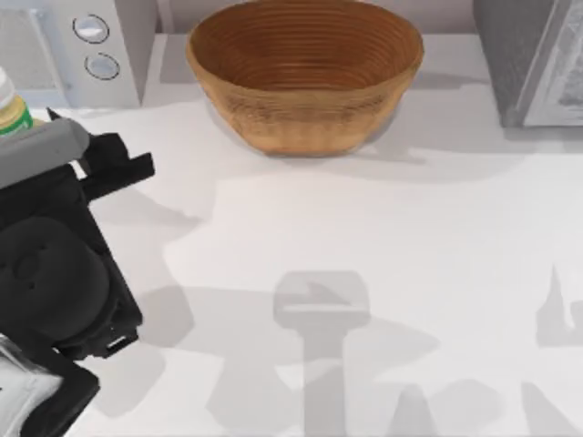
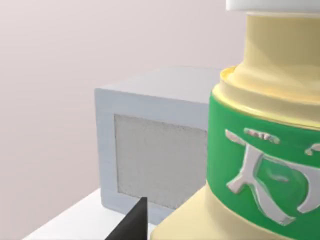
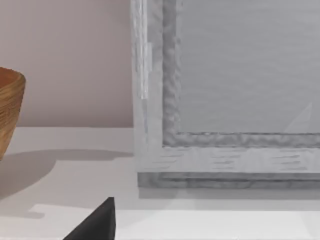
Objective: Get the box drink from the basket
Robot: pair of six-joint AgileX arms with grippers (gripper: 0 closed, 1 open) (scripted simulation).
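The basket (image 1: 305, 77) is a round tan woven bowl at the back middle of the table, and the ribbed inside that I can see holds nothing. Its rim also shows at the edge of the right wrist view (image 3: 9, 112). The box drink is out of view. My left arm (image 1: 55, 273) sits at the table's left side, with its gripper (image 1: 118, 171) well left of the basket. A dark tip of the left gripper (image 2: 131, 224) shows close beside a bottle. A dark tip of my right gripper (image 3: 95, 224) hangs low over the table, right of the basket.
A pale-yellow bottle (image 2: 260, 165) with a green band and white cap stands at the far left (image 1: 11, 109), right by the left gripper. A grey-white appliance (image 1: 91, 45) with two knobs sits back left. A grey box (image 1: 533, 59) stands back right, close before the right wrist (image 3: 235, 100).
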